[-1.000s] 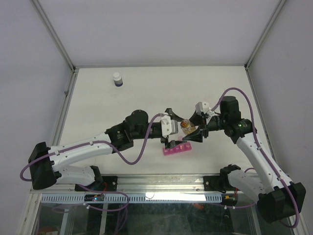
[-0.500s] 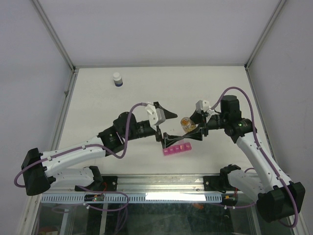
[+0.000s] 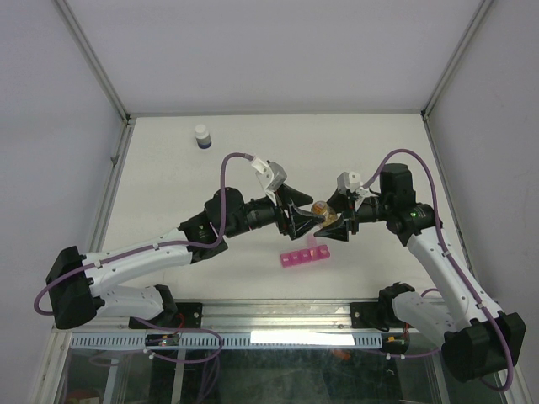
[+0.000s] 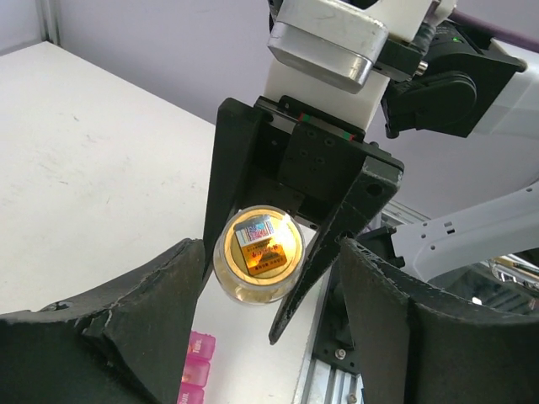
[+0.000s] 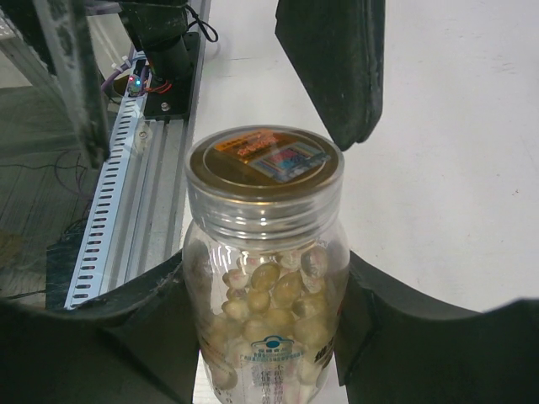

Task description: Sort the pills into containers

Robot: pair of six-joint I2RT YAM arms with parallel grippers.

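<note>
The pink pill-box strip (image 3: 305,256) lies on the table with one lid open; its end shows in the left wrist view (image 4: 195,372). My right gripper (image 3: 334,225) is shut on a clear bottle (image 5: 265,278) of yellowish pills with a gold sealed top. It holds the bottle (image 3: 320,209) above the table, just behind the strip. My left gripper (image 3: 300,218) is open and faces the bottle's top (image 4: 258,251). Its fingers (image 4: 160,320) stand on either side of the top without gripping it. One left finger (image 5: 333,59) shows beyond the bottle in the right wrist view.
A white-capped dark bottle (image 3: 201,136) stands at the far left of the table. The metal rail (image 3: 278,316) with the arm bases runs along the near edge, close to the strip. Slanted frame posts (image 3: 93,59) flank the table.
My left gripper has closed a little and swung up to face the bottle's top. The right gripper and bottle have hardly moved.
</note>
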